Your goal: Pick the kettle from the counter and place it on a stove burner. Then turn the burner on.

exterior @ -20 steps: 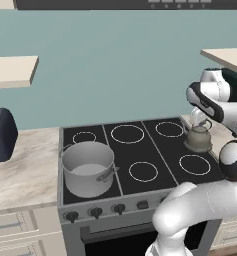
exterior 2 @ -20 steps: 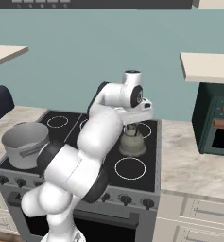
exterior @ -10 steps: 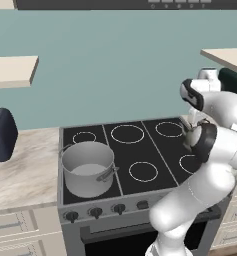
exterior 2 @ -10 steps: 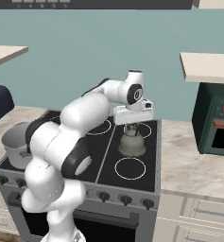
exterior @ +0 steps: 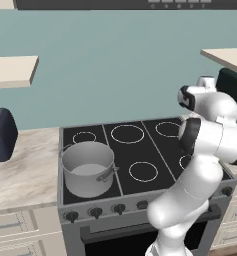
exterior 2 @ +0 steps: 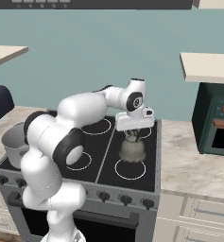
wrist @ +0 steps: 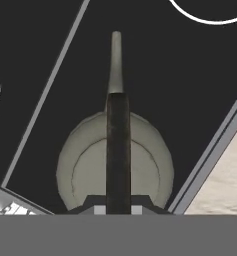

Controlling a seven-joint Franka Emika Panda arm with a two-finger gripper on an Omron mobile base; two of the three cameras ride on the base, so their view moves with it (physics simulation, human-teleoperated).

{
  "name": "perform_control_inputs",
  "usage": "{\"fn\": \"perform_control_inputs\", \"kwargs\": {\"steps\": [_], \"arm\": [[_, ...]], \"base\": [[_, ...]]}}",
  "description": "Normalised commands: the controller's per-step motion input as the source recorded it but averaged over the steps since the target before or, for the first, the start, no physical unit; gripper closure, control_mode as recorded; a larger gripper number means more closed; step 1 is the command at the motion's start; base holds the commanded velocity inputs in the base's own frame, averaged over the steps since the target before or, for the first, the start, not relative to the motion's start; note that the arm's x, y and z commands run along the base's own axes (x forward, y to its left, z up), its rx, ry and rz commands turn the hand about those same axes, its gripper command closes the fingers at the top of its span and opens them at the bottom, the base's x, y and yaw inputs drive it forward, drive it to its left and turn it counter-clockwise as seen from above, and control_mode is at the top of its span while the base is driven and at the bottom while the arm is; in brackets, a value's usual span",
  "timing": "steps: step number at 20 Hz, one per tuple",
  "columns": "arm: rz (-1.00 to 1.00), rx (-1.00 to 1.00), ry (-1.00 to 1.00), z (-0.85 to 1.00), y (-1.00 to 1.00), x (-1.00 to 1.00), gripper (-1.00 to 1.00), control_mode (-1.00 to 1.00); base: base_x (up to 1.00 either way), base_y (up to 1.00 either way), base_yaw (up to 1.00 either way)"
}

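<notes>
The black glass cooktop (exterior 2: 104,142) was the biggest thing in play and serves as the landmark. The pale marbled worktop (exterior 2: 189,160) ran off it on either side. On its front-left corner stood a large steel pot (exterior: 88,169). The white arm (exterior 2: 85,111) reached across from in front of the cooktop's middle towards the right-hand column of rings.

The kettle (exterior 2: 132,150) hung over that right column, between the front stove burner (exterior 2: 130,169) and the rear one, and to my eye just clear of the glass rather than resting on it. In the hand view it sat near the cooktop's right edge, spout pointing away from the camera, with a strip of worktop showing beyond the rim. The jaws (exterior 2: 133,133) were fully closed on the kettle's thin dark handle (wrist: 118,150).

In my judgement the carrying step was nearly over: the kettle had left the worktop and was being positioned above the cooktop. The next move called for centring it over one white ring, lowering it until the base sat flat, releasing, then going down to the knobs (exterior 2: 125,199) along the cooktop's front.

Compared with a second earlier, the arm's elbow had swung across and the hand with the kettle had shifted slightly; the grip was unchanged.
</notes>
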Motion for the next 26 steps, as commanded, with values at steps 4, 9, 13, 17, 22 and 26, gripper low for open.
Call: {"fn": "perform_control_inputs", "kwargs": {"steps": [4,9,13,17,22,26], "arm": [[0.0,0.0,-0.03,-0.39,0.0,0.0,1.0,-1.0],[0.0,0.06,-0.09,-0.41,0.0,0.0,1.0,-1.0],[0.0,0.08,-0.12,-0.4,0.0,-0.04,1.0,-1.0],[0.0,0.02,-0.1,-0.29,-0.02,-0.1,1.0,-1.0],[0.0,0.0,-0.04,-0.07,-0.01,-0.05,1.0,-1.0],[0.0,0.0,-0.05,0.0,0.0,-0.29,1.0,-1.0]], "base": [[0.0,0.0,0.0],[0.0,0.0,0.0],[0.0,0.0,0.0],[0.0,0.0,0.0],[0.0,0.0,0.0],[0.0,0.0,0.0]]}}
